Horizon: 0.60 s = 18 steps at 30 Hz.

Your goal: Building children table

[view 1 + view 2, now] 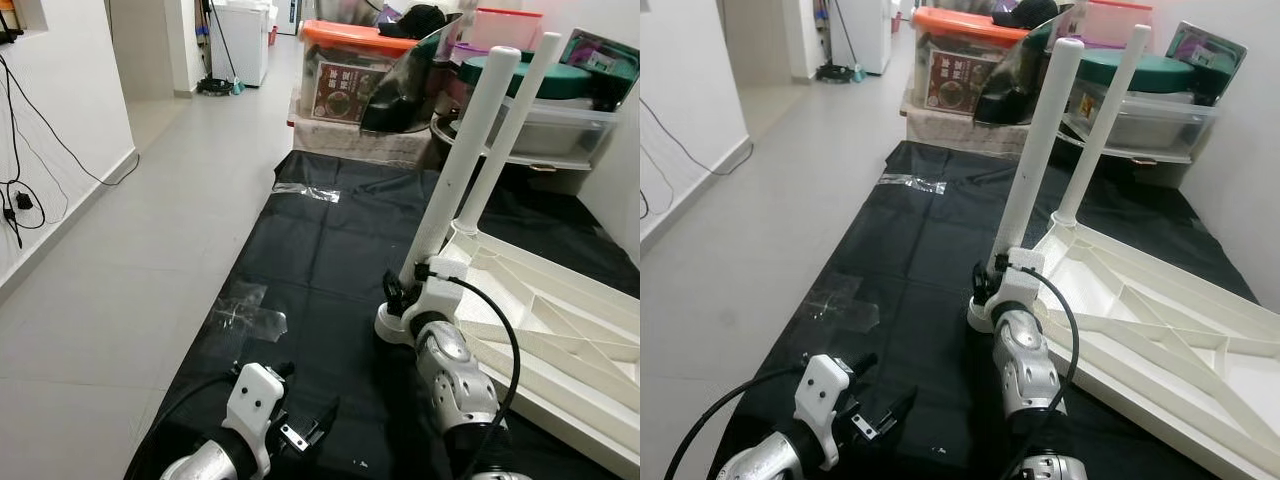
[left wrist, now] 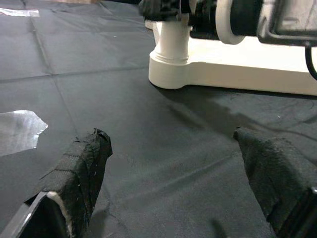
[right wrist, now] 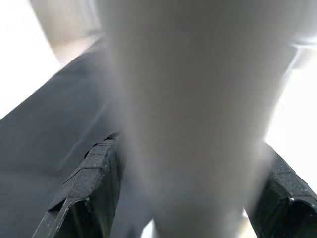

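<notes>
A white children's table lies upside down on a black floor sheet. Two white legs stand up from it, a near leg and a far leg. My right gripper is at the base of the near leg, just above its round socket. In the right wrist view the leg stands between the black fingers with a gap beside it, so the gripper is not shut on it. My left gripper hovers low over the sheet at the front left. It is open and holds nothing, its fingers wide apart.
Storage boxes crowd the back: an orange-lidded box and a green-lidded bin. A white wall with dangling cables runs along the left. Tape patches lie on the sheet. Grey tiled floor stretches left and back.
</notes>
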Tool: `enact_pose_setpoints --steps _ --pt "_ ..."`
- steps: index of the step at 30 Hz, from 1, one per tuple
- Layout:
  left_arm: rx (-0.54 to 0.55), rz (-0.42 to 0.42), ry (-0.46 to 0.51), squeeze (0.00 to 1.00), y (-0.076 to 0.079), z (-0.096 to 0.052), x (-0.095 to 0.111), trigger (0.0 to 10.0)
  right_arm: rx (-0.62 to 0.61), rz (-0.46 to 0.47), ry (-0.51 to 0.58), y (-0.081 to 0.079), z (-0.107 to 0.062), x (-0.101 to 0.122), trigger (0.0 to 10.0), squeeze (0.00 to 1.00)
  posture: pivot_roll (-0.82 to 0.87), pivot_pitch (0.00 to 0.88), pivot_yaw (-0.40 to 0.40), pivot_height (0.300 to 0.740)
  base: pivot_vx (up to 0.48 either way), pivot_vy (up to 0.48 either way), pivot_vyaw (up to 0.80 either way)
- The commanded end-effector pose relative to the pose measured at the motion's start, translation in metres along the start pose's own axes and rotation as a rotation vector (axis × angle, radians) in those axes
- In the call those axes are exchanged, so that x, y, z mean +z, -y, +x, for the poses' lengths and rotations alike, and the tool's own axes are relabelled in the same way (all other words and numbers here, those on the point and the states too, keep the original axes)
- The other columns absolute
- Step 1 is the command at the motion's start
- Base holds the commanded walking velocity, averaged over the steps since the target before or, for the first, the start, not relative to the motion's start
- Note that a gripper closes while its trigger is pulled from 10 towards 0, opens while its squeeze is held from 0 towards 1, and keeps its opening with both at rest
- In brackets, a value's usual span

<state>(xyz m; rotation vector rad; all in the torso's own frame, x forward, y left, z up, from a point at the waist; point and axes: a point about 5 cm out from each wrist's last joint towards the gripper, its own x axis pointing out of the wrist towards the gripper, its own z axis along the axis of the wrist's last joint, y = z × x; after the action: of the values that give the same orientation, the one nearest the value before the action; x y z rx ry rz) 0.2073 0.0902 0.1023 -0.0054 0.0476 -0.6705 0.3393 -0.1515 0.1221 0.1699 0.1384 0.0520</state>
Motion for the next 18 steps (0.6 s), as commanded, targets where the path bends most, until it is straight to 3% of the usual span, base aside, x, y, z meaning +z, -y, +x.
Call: enact_pose_setpoints --steps 1,2,3,5,6,8,9,15,18 --pt "-0.003 -0.012 -0.008 0.0 0.002 0.001 -0.001 10.0 0.038 -0.003 -0.047 0.005 -0.001 -0.008 10.0 0.0 0.22 0.0 -0.121 0.74 0.0 0.0 0.0" --pt "-0.002 -0.013 -0.008 0.0 0.002 0.001 -0.001 10.0 0.043 -0.033 -0.06 0.015 -0.001 -0.008 10.0 0.0 0.22 0.0 -0.122 0.74 0.0 0.0 0.0" --pt "-0.002 -0.013 -0.008 0.0 0.002 0.001 -0.001 10.0 0.043 -0.033 -0.06 0.015 -0.001 -0.008 10.0 0.0 0.22 0.0 -0.122 0.74 0.0 0.0 0.0" --pt "0.0 -0.019 -0.005 0.0 0.002 0.001 -0.001 10.0 0.054 -0.085 -0.097 0.042 0.001 -0.003 10.0 0.0 0.22 0.0 -0.12 0.74 0.0 0.0 0.0" --pt "0.0 -0.019 -0.005 0.0 0.002 0.001 -0.001 10.0 0.054 -0.085 -0.097 0.042 0.001 -0.003 10.0 0.0 0.22 0.0 -0.12 0.74 0.0 0.0 0.0" --pt "0.0 -0.022 -0.003 0.0 0.003 0.001 -0.001 10.0 0.066 -0.122 -0.137 0.062 0.001 0.002 10.0 0.0 0.22 0.0 -0.124 0.74 0.0 0.0 0.0" --pt "0.0 -0.022 -0.003 0.0 0.003 0.001 -0.001 10.0 0.066 -0.122 -0.137 0.062 0.001 0.002 10.0 0.0 0.22 0.0 -0.124 0.74 0.0 0.0 0.0" --pt "0.0 -0.03 -0.001 0.0 0.004 0.001 0.0 10.0 0.165 -0.193 -0.267 0.1 -0.005 0.017 10.0 0.0 0.21 0.0 -0.122 0.74 0.0 0.0 0.0" --pt "0.0 -0.031 -0.001 0.0 0.004 0.001 0.0 10.0 0.186 -0.187 -0.28 0.106 -0.006 0.021 10.0 0.0 0.21 0.0 -0.122 0.74 0.0 0.0 0.0"
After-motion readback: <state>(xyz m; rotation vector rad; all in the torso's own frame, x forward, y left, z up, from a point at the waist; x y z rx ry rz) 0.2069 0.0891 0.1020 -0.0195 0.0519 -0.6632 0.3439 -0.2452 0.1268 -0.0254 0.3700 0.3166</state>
